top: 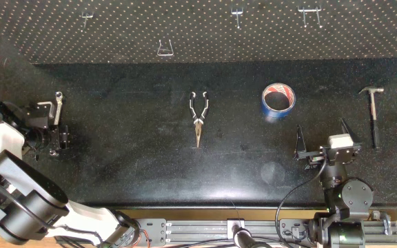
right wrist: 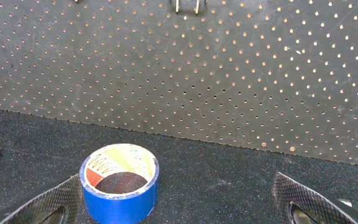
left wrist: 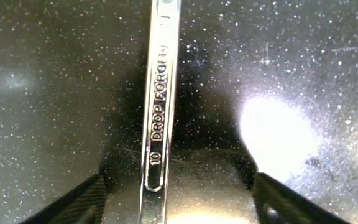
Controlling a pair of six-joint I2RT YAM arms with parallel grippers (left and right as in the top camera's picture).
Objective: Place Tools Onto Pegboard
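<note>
- Left tool (left wrist: 178,190): low over the bench (top: 136,158) near its left edge, fingers spread wide. They straddle the wrench (left wrist: 160,112) without touching it.
- Wrench lies flat on the bench, shaft running between the fingers, with bare bench on both sides of it.
- Right tool (top: 320,140): open, holding nothing, at the right of the bench near the front edge and facing the pegboard (top: 198,31).
- Roll of tape (top: 278,101): stands on its flat side just ahead of the right tool, with a bare strip between it and the pegboard's foot.
- Pliers (top: 198,117): mid-bench, handles toward the pegboard; wide open bench between them and the wrench.
- Hammer (top: 373,114): close to the right edge, head toward the pegboard.
- Hooks (top: 237,14) stand along the pegboard, all bare.
</note>
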